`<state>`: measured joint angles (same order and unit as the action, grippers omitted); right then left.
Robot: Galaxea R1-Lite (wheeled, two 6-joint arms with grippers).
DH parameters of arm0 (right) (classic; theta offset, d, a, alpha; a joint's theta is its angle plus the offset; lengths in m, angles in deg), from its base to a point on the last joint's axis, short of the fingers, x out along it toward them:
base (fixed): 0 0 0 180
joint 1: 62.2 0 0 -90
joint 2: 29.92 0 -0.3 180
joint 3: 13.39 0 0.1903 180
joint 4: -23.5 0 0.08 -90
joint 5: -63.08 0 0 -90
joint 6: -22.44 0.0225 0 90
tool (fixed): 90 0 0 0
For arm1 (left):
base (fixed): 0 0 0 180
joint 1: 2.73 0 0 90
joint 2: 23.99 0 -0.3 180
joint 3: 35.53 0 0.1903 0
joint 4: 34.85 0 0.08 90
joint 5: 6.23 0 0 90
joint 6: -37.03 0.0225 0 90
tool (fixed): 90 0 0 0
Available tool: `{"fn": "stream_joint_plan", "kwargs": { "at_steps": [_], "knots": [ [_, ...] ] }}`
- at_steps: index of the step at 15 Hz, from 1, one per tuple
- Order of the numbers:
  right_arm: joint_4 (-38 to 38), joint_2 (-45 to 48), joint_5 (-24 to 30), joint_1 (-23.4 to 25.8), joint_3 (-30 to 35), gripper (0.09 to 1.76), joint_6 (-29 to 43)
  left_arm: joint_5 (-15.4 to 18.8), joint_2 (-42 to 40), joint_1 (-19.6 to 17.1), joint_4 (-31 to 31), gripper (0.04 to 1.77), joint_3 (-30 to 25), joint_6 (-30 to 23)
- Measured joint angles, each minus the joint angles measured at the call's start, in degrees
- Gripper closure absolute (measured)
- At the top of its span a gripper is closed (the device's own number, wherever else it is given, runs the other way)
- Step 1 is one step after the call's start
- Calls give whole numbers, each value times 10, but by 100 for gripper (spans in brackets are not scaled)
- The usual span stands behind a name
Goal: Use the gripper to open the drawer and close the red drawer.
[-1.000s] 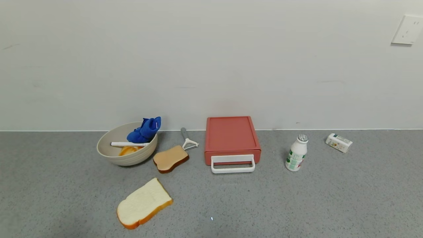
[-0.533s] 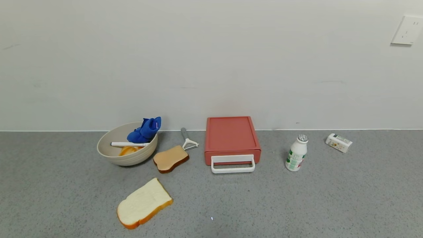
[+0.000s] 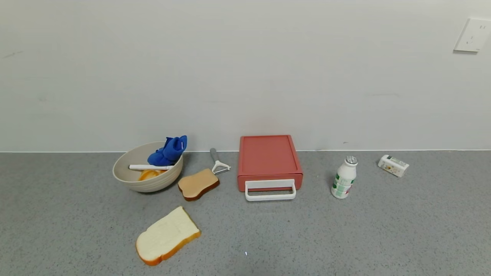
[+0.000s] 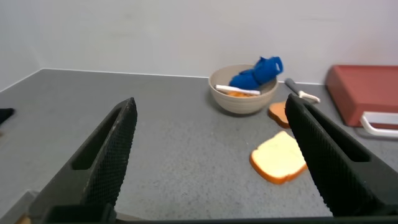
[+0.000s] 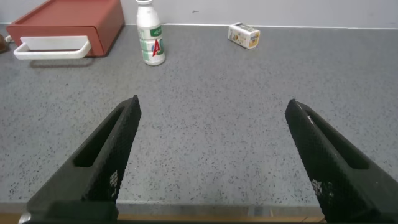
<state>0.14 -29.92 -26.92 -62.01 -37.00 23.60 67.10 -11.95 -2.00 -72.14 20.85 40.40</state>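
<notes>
Sitting shut, light rigid plastic red drawer [image 5: 65,18] well ahead of spread-fingered right gripper [image 5: 214,155], white loop handle [image 5: 53,47] offering best hold, left gripper [image 4: 211,155] likewise gaping.

Wall: plain off-white wall [image 3: 245,69] rises straight from the far edge of my desk, faintly scuffed.
Outlet: a white socket plate [image 3: 472,35] sits on that wall, above the desk's far right corner.
Desk: grey speckled top [image 3: 345,237] runs the full width in front of me, matte.
Side wall: from my left wrist, a second pale wall [image 4: 18,37] meets the desk's left edge at the far left corner.
Light: even and soft, with short shadows.
</notes>
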Motion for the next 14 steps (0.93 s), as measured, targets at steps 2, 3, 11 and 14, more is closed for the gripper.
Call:
{"fn": "stream_joint_plan", "kwargs": {
  "at_steps": [2, 3, 11, 14],
  "knots": [
    [1, 0, 0, 0, 0, 14, 0, 49, -40, -4, 3, 9, -37, 1],
    [0, 0, 0, 0, 0, 14, 0, 77, -62, -5, 3, 9, -60, 1],
    [2, 0, 1, 0, 1, 14, 0, 153, -119, -7, 185, 9, -312, 12],
    [1, 0, 0, 0, 1, 14, 0, 157, -120, -7, 175, 9, -328, 14]
  ]
}}
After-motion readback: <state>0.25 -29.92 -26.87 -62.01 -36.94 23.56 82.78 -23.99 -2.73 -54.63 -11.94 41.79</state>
